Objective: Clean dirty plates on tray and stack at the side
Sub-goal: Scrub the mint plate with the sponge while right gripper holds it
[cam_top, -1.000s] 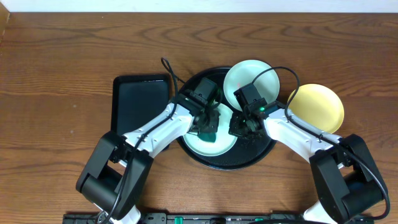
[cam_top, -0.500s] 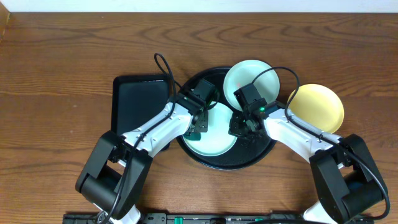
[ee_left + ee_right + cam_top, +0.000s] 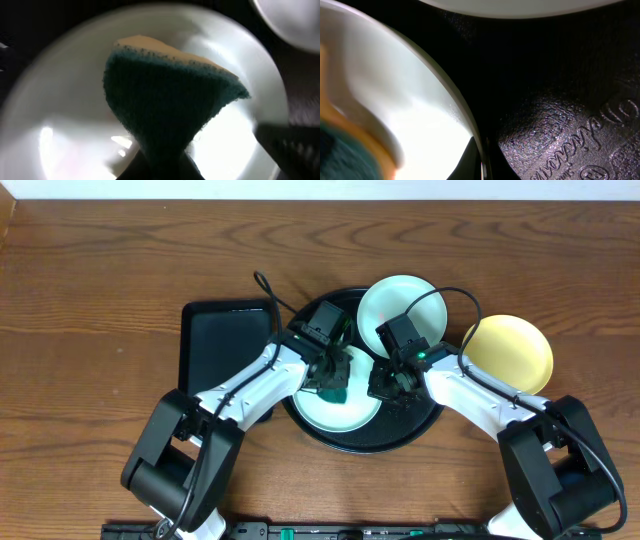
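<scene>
Three plates, none stacked yet. Left gripper is pinching a green sponge and pressing it onto the mint plate on the round black tray. Right gripper is clamping that plate's rim. Second mint plate is overlapping the tray's edge, and the yellow plate is lying aside, likely cleaned.

Right wrist view, lower right: embossed cursive lettering runs diagonally across the pebbled black floor of the round tray, with part of a round emblem below it. Neither is sharp enough to read. No other text is visible.
</scene>
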You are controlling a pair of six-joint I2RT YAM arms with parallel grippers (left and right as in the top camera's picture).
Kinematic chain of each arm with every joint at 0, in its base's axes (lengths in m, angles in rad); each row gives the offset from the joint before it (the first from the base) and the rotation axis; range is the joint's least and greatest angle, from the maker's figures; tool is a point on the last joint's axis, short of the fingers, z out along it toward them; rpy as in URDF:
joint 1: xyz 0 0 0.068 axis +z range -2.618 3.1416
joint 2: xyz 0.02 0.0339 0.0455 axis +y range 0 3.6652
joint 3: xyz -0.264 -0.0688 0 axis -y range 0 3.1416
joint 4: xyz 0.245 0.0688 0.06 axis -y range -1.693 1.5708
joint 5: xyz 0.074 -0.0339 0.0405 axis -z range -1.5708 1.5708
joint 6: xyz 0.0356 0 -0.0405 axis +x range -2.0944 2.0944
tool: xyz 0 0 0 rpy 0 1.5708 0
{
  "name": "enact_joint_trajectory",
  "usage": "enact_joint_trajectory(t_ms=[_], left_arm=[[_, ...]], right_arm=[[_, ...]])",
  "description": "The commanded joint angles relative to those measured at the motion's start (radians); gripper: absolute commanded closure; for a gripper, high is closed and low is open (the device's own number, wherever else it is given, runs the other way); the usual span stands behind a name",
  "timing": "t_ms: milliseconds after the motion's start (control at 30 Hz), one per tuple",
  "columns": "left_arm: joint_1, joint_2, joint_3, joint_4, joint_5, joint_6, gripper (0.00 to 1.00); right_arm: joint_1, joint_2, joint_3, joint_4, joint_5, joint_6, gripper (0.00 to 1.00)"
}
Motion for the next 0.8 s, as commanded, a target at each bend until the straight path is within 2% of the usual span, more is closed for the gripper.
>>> enact_joint_trajectory(t_ms=[0,100,167,333,367,400,500,633,767], left_arm=[[0.011,0.013,-0.006,-0.010,-0.246,-0.001,0.93],[0.011,0.013,-0.006,-0.060,-0.382,-0.071,0.92],[0.011,0.013,-0.006,-0.097,-0.367,-0.081,0.93],[0.011,0.013,-0.006,-0.185,-0.121,-0.054,0.92],[0.011,0.013,-0.006,-0.193,-0.038,-0.029,0.93],[0.011,0.013,-0.006,-0.195,0.111,0.022,0.93],[0.011,0.013,-0.006,-0.185,0.240,0.053,0.92],[0.011,0.013,-0.006,-0.126,0.240,0.056,0.92],[0.011,0.013,-0.006,-0.034,0.103,0.055,0.92]], right_arm=[[-0.006,0.023,0.003,-0.008,0.026,0.000,0.99],[-0.006,0.023,0.003,-0.008,0.026,0.000,0.99],[-0.006,0.023,0.003,-0.008,0.026,0.000,0.99],[-0.006,0.023,0.003,-0.008,0.026,0.000,0.99],[-0.006,0.023,0.003,-0.008,0.026,0.000,0.99],[-0.006,0.023,0.003,-0.007,0.026,0.000,0.99],[-0.006,0.023,0.003,-0.005,0.026,0.000,0.99],[-0.006,0.023,0.003,-0.005,0.026,0.000,0.99],[-0.006,0.023,0.003,-0.006,0.026,0.000,0.99]])
